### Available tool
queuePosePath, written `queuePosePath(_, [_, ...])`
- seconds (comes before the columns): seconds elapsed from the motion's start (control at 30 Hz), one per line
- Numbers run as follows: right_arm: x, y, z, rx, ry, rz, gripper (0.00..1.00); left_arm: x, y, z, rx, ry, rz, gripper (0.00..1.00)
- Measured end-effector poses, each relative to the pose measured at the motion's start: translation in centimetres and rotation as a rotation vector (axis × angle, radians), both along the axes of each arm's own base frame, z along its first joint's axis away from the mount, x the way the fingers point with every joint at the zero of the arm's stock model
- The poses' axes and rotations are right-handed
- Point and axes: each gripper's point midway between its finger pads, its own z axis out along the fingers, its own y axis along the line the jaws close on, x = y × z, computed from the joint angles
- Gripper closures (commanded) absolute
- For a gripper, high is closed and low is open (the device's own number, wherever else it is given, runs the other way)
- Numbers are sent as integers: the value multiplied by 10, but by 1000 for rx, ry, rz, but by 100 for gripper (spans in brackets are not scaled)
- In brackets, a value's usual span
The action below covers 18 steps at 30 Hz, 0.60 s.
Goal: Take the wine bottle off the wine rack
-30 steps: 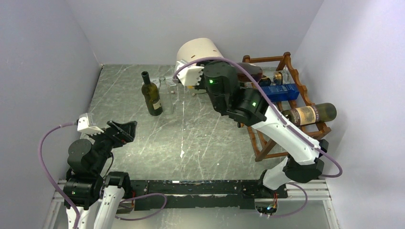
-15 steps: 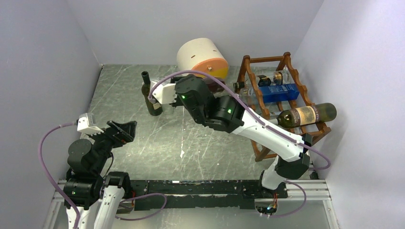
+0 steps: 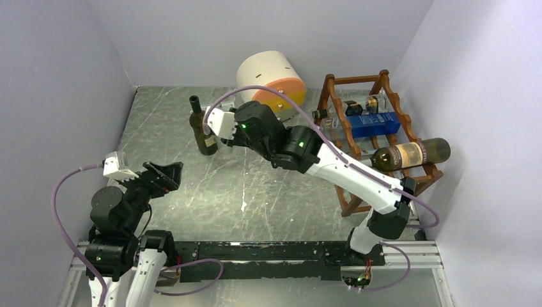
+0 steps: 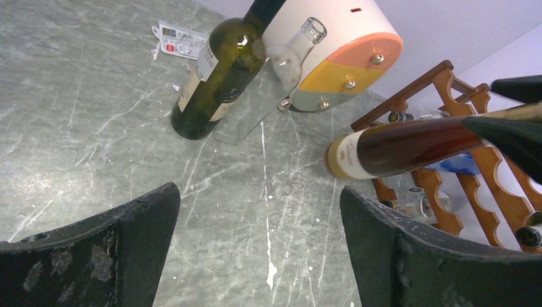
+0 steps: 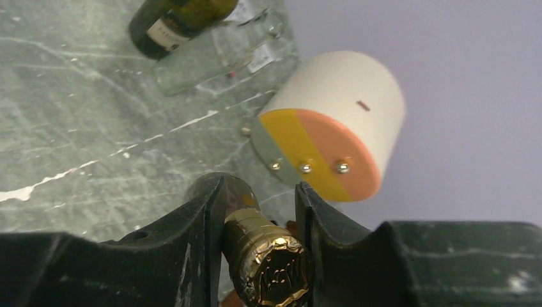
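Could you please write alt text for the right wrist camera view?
Two black fingers clamp the gold-foil top of a wine bottle. Beyond are a round cream-and-orange drawer box, a dark bottle and a clear bottle on the grey table.

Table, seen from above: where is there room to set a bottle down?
The widest bare table is the middle, between the green bottle and the wine rack, toward the near edge. The back is crowded: green bottle, clear bottle, round box.

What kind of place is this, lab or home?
Probably a lab test cell: plain walls box in a scuffed tabletop, left arm and right arm sit on a metal rail, wine rack as prop.
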Motion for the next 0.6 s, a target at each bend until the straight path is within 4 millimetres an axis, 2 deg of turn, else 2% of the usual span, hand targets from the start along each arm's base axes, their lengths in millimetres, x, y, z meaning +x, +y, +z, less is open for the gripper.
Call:
queuePosePath(0.1, [9,-5,-26,8,92,-7,100,0,0,0,0,0,0,1])
queuePosePath(0.27, [28,-17,-51,57,205,-38,100,0,0,0,0,0,0,1])
queuePosePath(0.43, [45,-28,-60,111,267,-61,100,0,0,0,0,0,0,1])
queuePosePath(0.6, [62,-35,-56,203,303,-74,100,0,0,0,0,0,-1,1])
